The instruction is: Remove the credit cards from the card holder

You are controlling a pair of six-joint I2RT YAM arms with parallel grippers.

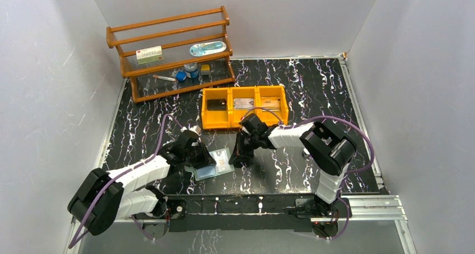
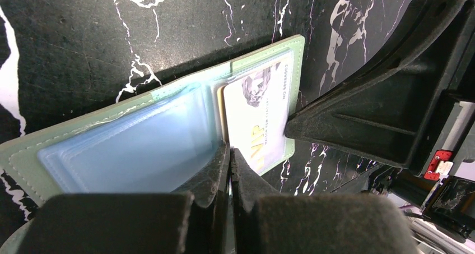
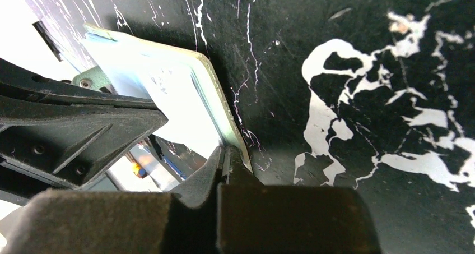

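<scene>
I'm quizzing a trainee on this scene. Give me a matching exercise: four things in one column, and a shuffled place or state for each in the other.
Things:
1 holder
2 bin
3 rack
4 VIP card

Places or states:
A back left, wooden
B lying open, at the front
C tucked in the holder
D orange, three compartments, in the middle

Pairs: 1-B, 2-D, 3-A, 4-C
</scene>
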